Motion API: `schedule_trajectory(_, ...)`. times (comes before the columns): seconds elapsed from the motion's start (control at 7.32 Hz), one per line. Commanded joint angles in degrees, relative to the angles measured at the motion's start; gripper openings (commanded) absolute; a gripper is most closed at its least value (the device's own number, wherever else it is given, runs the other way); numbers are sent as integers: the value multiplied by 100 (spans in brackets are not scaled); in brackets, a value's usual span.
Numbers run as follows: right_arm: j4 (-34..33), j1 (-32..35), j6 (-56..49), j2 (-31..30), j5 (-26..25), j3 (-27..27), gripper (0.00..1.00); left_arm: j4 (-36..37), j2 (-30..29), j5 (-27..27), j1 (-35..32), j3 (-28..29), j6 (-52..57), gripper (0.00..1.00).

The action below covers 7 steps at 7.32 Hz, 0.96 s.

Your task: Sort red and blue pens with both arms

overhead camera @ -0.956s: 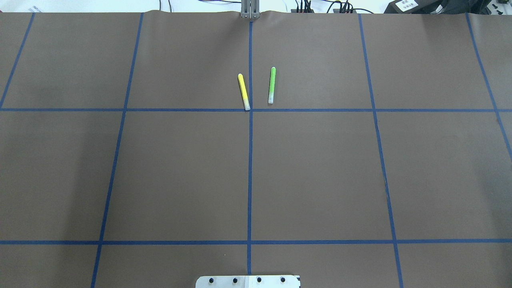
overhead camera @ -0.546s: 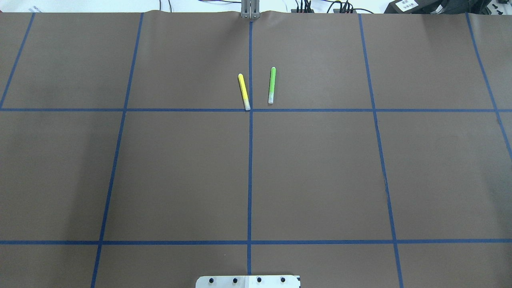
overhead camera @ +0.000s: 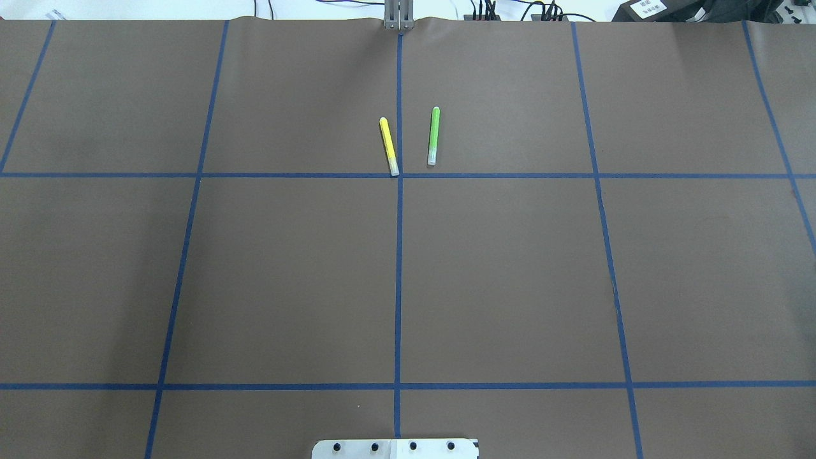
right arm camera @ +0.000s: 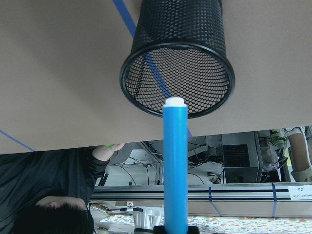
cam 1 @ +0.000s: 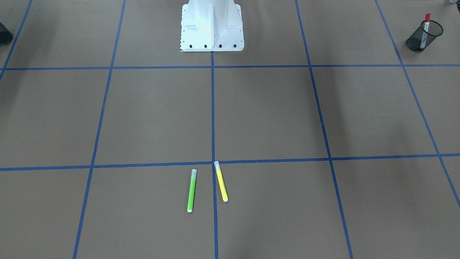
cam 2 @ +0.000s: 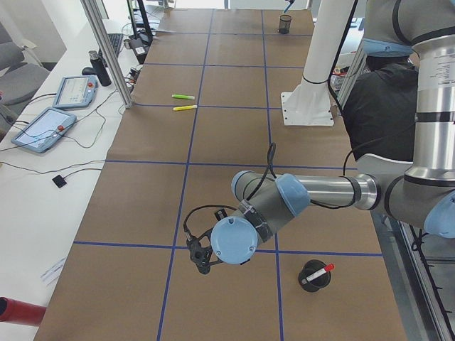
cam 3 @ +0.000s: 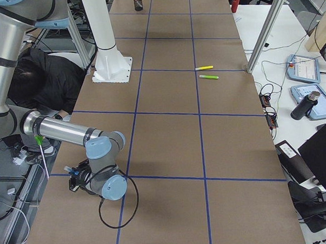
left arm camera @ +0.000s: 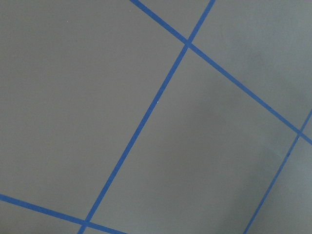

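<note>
1. The right gripper [right arm camera: 175, 229] pinches the blue pen [right arm camera: 175, 165] at its back end, with the tip aimed at the mouth of the right cup [right arm camera: 146, 29]. Released off-centre, the pen may strike the rim and bounce onto the table [right arm camera: 58, 73].
2. The light mesh cup may tip if the pen nudges its wall.
3. The red pen [cam 1: 426, 24] stands in the left cup [cam 1: 417, 42]. Whether the left gripper [cam 2: 202, 261] is spread or pressed together cannot be told. A low swing there could topple that cup.

Yellow marker [overhead camera: 389, 146] just left of centre blue tape line [overhead camera: 398, 280], translucent cap end beside grid crossing. Green marker [overhead camera: 433, 136] right of line, apart. Both flat on brown counter [overhead camera: 287, 274], far half. White base plate [overhead camera: 395, 449] at near edge.
</note>
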Motion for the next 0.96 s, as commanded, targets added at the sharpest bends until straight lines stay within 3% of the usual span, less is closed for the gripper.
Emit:
schedule_trajectory(0.0,-29,-9,7,1,49,-40,46,0,-3,-2,15,7,0,100)
schedule_trajectory(0.14,-12,0,-10,-8,41,-110,89,17,-3,-2,24,16,0,100)
schedule_trajectory(0.27,-3,0,-19,-8,41,-163,100,18,-3,-2,24,16,-9,100)
schedule_trajectory(0.68,180,0,16,227,-3,-119,100,-26,-47,15,67,-19,9,100)
schedule_trajectory(0.82,660,0,216,447,-21,-154,100,-226,-143,94,259,15,17,100)
